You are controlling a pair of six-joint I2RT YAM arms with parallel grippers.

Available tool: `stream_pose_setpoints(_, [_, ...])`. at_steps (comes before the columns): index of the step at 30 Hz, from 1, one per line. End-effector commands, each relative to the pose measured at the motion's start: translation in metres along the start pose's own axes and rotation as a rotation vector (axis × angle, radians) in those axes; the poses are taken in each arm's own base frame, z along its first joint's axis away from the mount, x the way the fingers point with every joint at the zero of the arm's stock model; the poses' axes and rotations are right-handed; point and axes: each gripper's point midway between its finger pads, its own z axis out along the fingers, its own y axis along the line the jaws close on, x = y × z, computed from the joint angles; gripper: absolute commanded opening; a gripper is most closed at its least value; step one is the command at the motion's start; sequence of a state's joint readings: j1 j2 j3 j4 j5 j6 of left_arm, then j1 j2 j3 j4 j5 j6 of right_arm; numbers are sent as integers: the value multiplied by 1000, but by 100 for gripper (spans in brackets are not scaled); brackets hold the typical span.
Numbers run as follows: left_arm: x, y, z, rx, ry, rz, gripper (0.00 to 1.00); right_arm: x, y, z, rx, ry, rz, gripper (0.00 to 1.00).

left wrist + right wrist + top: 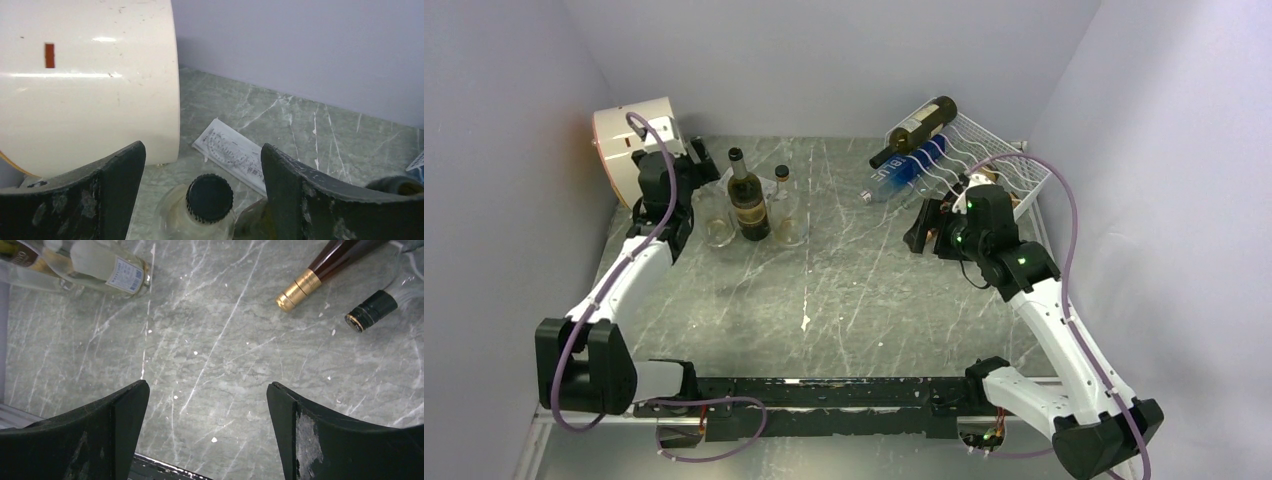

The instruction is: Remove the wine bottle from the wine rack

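The white wire wine rack (1009,170) stands at the back right. A dark wine bottle (916,130) lies across its top, neck pointing down-left; another bottle's gold-foiled neck (306,284) shows in the right wrist view. My right gripper (919,228) (208,385) hovers open over bare table just in front of the rack, apart from the bottle. My left gripper (702,182) (202,147) is open at the far left, beside the cream drum (85,85). The black cap of a clear bottle (210,197) sits below, between its fingers.
A blue bottle (909,170) lies lower on the rack, its whitish cap (370,312) close to the wine bottle's neck. A second dark bottle (747,200) and two clear bottles (787,212) stand at the left. A printed sheet (235,152) lies behind them.
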State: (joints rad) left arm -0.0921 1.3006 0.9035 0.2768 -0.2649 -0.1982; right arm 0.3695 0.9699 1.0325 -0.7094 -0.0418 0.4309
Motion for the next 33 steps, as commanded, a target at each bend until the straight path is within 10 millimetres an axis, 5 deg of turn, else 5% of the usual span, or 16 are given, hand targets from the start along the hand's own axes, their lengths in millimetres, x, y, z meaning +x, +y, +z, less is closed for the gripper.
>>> stream_pose_setpoints(1, [-44,3,-22,-12,-79,-44,89,-22,8,-11,-20,-58,-17,93])
stream_pose_setpoints(6, [-83,2,-56,18,-168,-88,95,-26,-9,-3,78,-104,66,93])
stream_pose_setpoints(12, [-123,-24,-99,190,-288,-129,95,-29,-16,16,85,-199,129,98])
stream_pose_setpoints(20, [-131,-90,-132,580,-290,-94,90,-79,11,63,14,-266,221,98])
stream_pose_setpoints(25, [-125,-105,-136,651,-289,-53,93,-116,36,101,-54,-292,322,98])
stream_pose_setpoints(33, [-112,-129,-146,733,-270,-58,91,-144,25,166,-7,-356,429,95])
